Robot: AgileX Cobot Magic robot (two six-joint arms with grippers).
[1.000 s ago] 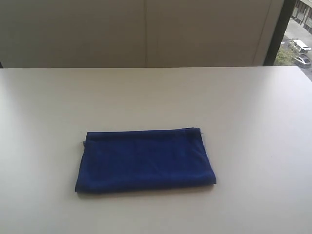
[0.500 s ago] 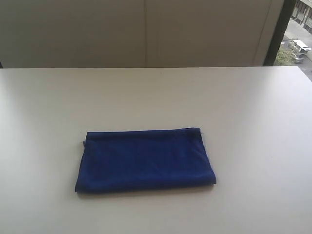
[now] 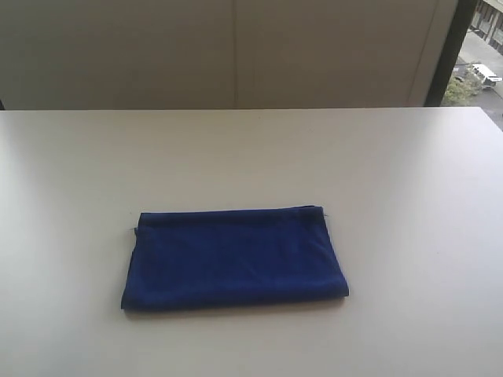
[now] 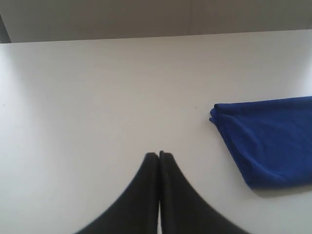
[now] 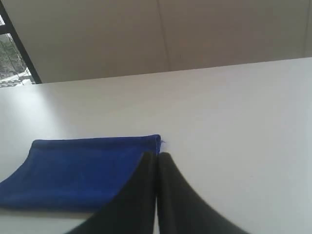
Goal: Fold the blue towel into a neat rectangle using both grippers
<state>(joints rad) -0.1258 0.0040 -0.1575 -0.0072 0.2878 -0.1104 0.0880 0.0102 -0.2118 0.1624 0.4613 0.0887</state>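
Unmoved blue towel [image 3: 234, 258], apart from tools [image 4: 159, 154] [image 5: 157, 154]

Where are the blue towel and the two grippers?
blue towel [image 3: 234, 258], exterior view, middle of the top layer.
left gripper [image 4: 159, 154], left wrist view, between its shut fingertips.
right gripper [image 5: 157, 154], right wrist view, between its shut fingertips.

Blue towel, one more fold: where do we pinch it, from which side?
Likely the two far corners in the exterior view, left gripper on the left one, right gripper on the right, each from above. The blue towel lies flat on the table, nothing sticks up; loose layers show at the far edge, the near edge looks folded. Both grippers are shut: open first.
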